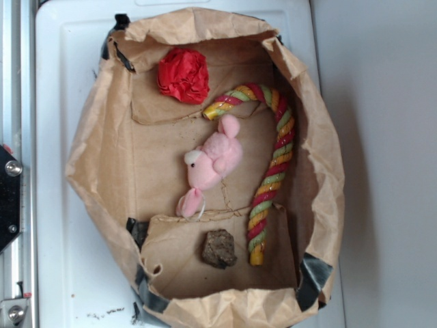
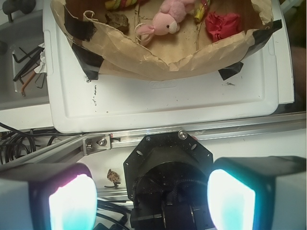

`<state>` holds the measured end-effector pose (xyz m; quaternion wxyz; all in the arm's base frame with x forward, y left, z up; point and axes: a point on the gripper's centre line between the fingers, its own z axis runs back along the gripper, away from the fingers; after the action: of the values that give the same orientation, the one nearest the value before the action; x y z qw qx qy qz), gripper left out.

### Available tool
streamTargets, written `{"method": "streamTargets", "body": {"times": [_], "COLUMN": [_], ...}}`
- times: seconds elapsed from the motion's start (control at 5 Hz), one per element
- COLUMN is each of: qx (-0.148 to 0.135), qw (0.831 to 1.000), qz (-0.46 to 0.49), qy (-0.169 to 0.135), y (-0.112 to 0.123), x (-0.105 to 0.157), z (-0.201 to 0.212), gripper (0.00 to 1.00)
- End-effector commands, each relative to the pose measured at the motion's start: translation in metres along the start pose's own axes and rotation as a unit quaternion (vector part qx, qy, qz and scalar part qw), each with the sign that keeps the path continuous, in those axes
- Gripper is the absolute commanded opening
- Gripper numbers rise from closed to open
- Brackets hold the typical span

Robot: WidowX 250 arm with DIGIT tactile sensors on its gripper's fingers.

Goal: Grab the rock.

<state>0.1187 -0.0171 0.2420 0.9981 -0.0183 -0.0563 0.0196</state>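
The rock (image 1: 219, 248) is a small dark grey-brown angular lump lying near the front of the brown paper bag (image 1: 95, 157); it also shows at the top of the wrist view as the rock (image 2: 117, 19). My gripper (image 2: 151, 199) shows only in the wrist view, open, with its two glowing pads (image 2: 72, 203) wide apart and nothing between them. It hangs far from the bag, over the robot's black base (image 2: 168, 167). The exterior view does not show the gripper.
Inside the bag lie a pink plush toy (image 1: 213, 164), a red ruffled paper ball (image 1: 184, 74) and a striped rope (image 1: 273, 171). The bag rests on a white tray (image 1: 61, 225). A metal rail (image 2: 201, 132) and cables (image 2: 14, 139) lie near the base.
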Motion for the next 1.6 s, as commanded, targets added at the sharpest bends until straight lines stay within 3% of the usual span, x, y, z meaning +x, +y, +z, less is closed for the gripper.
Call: {"method": "streamTargets", "body": {"times": [0.0,0.2,0.4,0.6,1.0,1.4], "qx": [0.000,-0.016,-0.024,-0.020,-0.007,-0.002], "qw": [1.000,1.000,0.999,0.998,0.998,0.996], "qz": [0.000,0.010,0.020,0.025,0.034,0.038], "qy": [0.000,-0.010,-0.026,-0.044,-0.056,-0.075], "y": [0.000,-0.045,-0.052,-0.057,-0.035,-0.017], "x": [0.000,0.047,0.096,0.122,0.132,0.159], "z": [0.000,-0.018,-0.023,-0.031,-0.051,-0.067], "gripper": [1.00,1.00,1.00,1.00,1.00,1.00]}}
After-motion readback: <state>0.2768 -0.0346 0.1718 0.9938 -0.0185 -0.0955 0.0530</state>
